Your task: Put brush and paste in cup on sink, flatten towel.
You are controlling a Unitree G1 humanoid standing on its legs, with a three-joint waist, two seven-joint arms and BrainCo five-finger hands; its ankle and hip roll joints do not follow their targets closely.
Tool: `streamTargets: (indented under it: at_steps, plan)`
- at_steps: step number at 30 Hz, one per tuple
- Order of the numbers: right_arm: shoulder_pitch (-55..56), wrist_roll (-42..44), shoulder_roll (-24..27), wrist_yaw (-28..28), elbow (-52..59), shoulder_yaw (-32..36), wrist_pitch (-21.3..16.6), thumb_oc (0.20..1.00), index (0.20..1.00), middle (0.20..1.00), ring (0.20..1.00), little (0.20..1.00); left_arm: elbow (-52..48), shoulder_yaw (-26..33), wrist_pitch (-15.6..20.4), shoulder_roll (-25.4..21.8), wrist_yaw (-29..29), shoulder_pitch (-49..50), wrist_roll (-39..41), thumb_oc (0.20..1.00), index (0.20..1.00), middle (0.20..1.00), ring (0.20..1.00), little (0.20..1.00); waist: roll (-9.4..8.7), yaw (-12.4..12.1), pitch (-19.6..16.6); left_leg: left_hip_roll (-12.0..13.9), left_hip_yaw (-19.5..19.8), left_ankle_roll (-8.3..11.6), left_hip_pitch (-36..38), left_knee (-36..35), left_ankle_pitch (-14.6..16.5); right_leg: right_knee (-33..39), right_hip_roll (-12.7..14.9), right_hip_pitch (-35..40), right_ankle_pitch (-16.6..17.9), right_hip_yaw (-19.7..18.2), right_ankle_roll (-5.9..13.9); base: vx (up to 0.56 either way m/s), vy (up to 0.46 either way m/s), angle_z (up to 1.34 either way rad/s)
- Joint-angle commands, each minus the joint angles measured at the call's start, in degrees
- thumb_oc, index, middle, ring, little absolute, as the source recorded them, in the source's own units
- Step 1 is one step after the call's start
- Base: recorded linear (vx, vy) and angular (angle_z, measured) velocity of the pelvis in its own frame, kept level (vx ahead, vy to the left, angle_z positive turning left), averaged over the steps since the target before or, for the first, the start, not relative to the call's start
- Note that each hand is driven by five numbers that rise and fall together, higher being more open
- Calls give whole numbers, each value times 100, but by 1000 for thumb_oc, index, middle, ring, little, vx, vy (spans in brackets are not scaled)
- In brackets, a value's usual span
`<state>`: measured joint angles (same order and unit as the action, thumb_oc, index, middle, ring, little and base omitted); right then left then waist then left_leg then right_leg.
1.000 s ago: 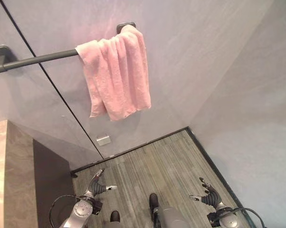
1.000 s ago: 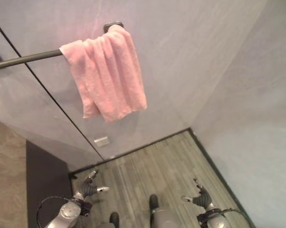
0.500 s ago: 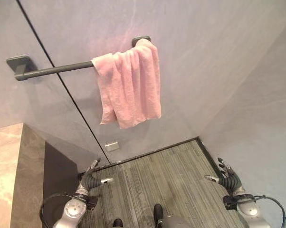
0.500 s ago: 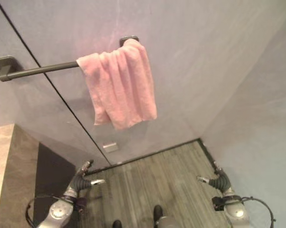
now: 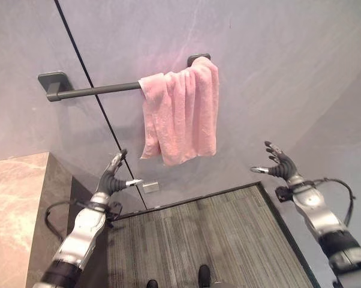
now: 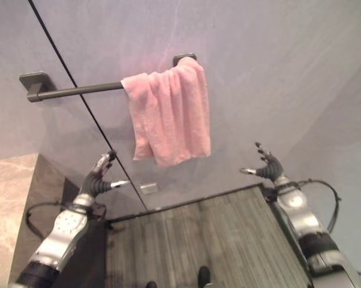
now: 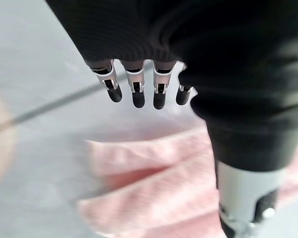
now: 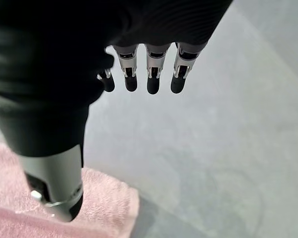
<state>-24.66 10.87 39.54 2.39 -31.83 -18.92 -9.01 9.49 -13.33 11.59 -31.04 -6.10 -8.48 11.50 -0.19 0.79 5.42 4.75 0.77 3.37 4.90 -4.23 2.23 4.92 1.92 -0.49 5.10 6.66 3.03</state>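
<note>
- Left eye view: pink towel (image 5: 181, 111) bunched over the right end of a dark wall rail (image 5: 93, 90), hanging in uneven folds against the grey wall (image 5: 276, 54).
- Left hand (image 5: 113, 177) raised below and to the left of the towel, well apart from it, fingers relaxed and spread, grasping nothing.
- Right hand (image 5: 280, 165) raised to the right of the towel, near its lower edge in height, apart from it, fingers straight and splayed, empty.
- Marble counter edge (image 5: 15, 198) at lower left; striped grey floor (image 5: 204, 234) below.
- Left wrist view: straight fingers (image 7: 134, 91) pointing towards towel folds, not touching.
</note>
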Motion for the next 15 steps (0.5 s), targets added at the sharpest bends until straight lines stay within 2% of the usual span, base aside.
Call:
streamTargets:
  at_steps: [1, 7, 15]
  plan:
    - [-954, 459, 35, 99, -441, -284, -101, 1000, 1000, 1000, 1000, 1000, 130, -319, 284, -54, -188, -822, 324, 1000, 1000, 1000, 1000, 1000, -241, -93, -23, -324, -173, -112, -72, -45, -227, -290, 247, 121, -164, -484, 417, -33, -18, -1]
    - [-1928, 1273, -230, 31, -913, -680, -18, 1000, 1000, 1000, 1000, 1000, 823, -817, 262, 153, -381, -1912, 535, 1000, 1000, 1000, 1000, 1000, -207, -69, 45, -283, -130, -42, -239, -77, -332, -214, 216, 24, -118, -453, 380, -7, -10, 0]
    - [-2512, 2288, -475, -230, -997, -937, 107, 1000, 1000, 1000, 1000, 1000, 1176, -1059, 251, 300, -514, -2508, 825, 1000, 1000, 1000, 1000, 1000, -178, -38, 65, -245, -66, 18, -352, -77, -411, -199, 181, -52, -112, -377, 348, 0, -23, 0]
